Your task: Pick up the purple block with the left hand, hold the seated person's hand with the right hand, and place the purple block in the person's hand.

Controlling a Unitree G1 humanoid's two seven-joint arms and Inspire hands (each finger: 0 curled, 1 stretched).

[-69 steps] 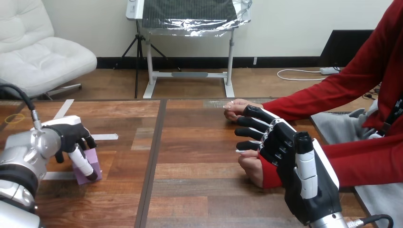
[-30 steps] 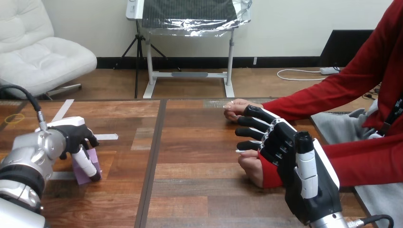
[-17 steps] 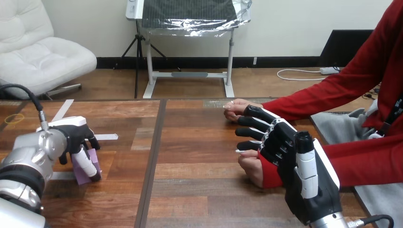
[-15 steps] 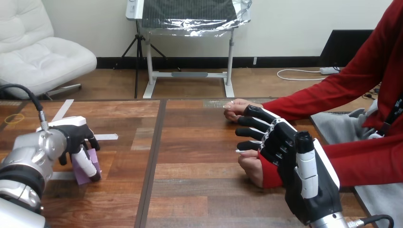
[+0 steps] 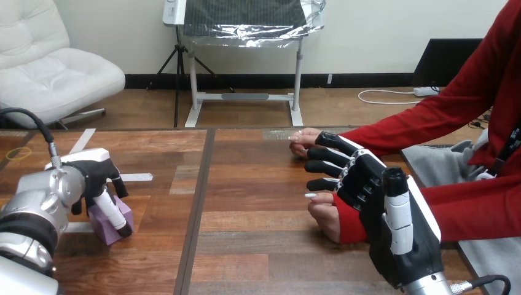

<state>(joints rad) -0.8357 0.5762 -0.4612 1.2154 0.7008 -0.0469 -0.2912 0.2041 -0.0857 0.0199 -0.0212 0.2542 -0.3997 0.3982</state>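
1. Grip at the view's left: curling the fingers and thumb of the left hand (image 5: 92, 177), black with white shells on its back, round the small purple block (image 5: 102, 222), and pinching it from both sides.
2. Holding that block tilted, one lower corner dipping toward the brown wooden table (image 5: 246, 224); not showing whether it is lifted or touching the boards.
3. Keeping the block by the table's left side, near a short strip of white tape (image 5: 136, 177) stuck to the boards, and well apart from the person's hands at the right.
4. Reaching the right hand (image 5: 372, 193) leftward from the lower right corner, silver forearm just entering at the bottom edge, fingers stretched nearly straight and slightly spread, closing round nothing.
5. Hanging those straight fingers over the red-cuffed wrist of the person's nearer hand (image 5: 322, 215); touching it or not, impossible to tell from this angle.
6. Showing that nearer hand lying loosely curled on the table, fingertips pointing left, partly hidden behind the right hand.
7. Showing the person's farther hand (image 5: 304, 140) resting on the table beyond, just beside the uppermost fingertip of the right hand.
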